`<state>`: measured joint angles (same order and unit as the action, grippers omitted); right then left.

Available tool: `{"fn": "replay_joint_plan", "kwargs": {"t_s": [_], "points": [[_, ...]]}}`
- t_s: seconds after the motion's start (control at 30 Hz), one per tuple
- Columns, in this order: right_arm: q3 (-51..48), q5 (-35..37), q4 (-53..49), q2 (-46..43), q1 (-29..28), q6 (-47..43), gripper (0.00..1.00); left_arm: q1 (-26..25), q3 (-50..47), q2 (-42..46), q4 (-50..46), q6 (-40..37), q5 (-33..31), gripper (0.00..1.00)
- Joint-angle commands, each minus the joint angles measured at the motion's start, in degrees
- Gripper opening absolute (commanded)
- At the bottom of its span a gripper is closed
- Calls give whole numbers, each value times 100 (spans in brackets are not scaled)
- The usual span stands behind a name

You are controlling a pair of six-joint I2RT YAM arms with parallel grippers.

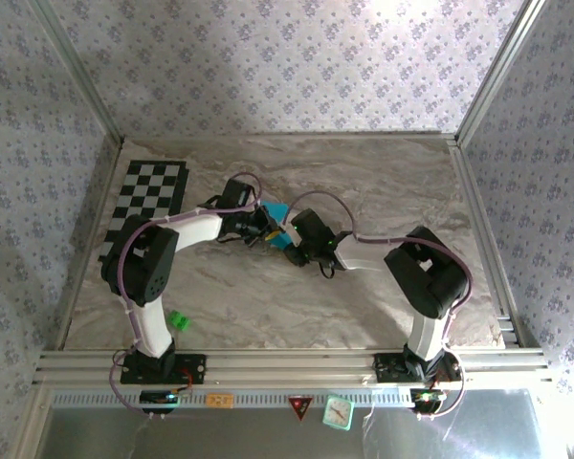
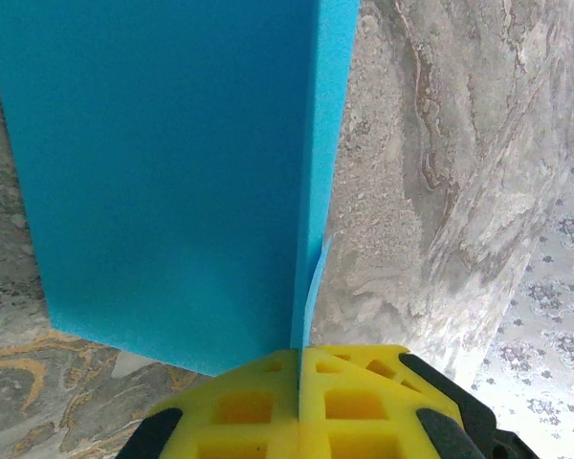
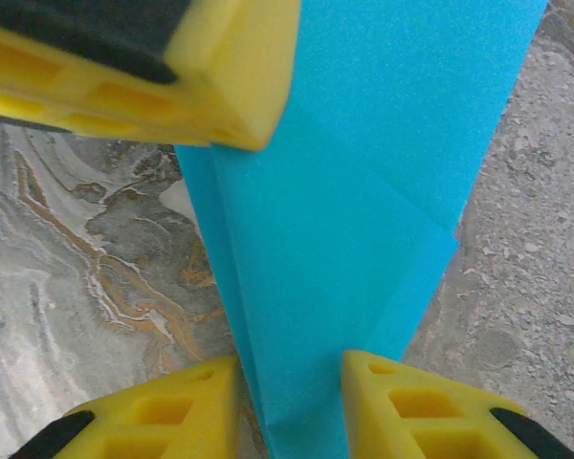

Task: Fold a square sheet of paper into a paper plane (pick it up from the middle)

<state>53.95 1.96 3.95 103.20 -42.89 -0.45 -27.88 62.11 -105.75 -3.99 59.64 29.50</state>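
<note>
The square sheet of paper [image 1: 279, 211] is bright cyan-blue, creased into a pointed folded shape, and held above the marbled table mid-scene. My left gripper [image 1: 265, 228] is shut on it: in the left wrist view its yellow pads [image 2: 258, 402] meet on the paper's folded edge [image 2: 172, 163], which rises upright from them. My right gripper [image 1: 300, 245] faces it from the right. In the right wrist view the paper [image 3: 344, 220] runs down between the right gripper [image 3: 289, 373] fingers, which stand apart on either side of it. A left finger [image 3: 172, 67] shows at top left.
A black-and-white checkerboard mat [image 1: 145, 196] lies at the back left. A small green block [image 1: 178, 319] sits near the left arm's base. Patterned walls and metal frame rails [image 1: 287, 361] enclose the table.
</note>
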Motion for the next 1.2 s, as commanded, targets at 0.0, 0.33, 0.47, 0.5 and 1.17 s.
{"fn": "replay_joint_plan", "kwargs": {"t_s": [0.0, 0.33, 0.47, 0.5, 1.17], "points": [[184, 272, 60, 78, -17, 126, 34, -48, 154, -7, -124, 31, 50, 6], [191, 304, 124, 78, -66, 10, 34, -61, 182, -41, -172, 17, 45, 6], [204, 307, 104, 137, -79, -25, 32, -60, 188, -33, -185, 14, 61, 7], [195, 313, 103, 139, -90, -24, 31, -60, 181, -26, -190, 13, 57, 7], [-27, -236, 238, 34, 26, 55, 13, 434, -604, 966, 255, 343, -468, 39]]}}
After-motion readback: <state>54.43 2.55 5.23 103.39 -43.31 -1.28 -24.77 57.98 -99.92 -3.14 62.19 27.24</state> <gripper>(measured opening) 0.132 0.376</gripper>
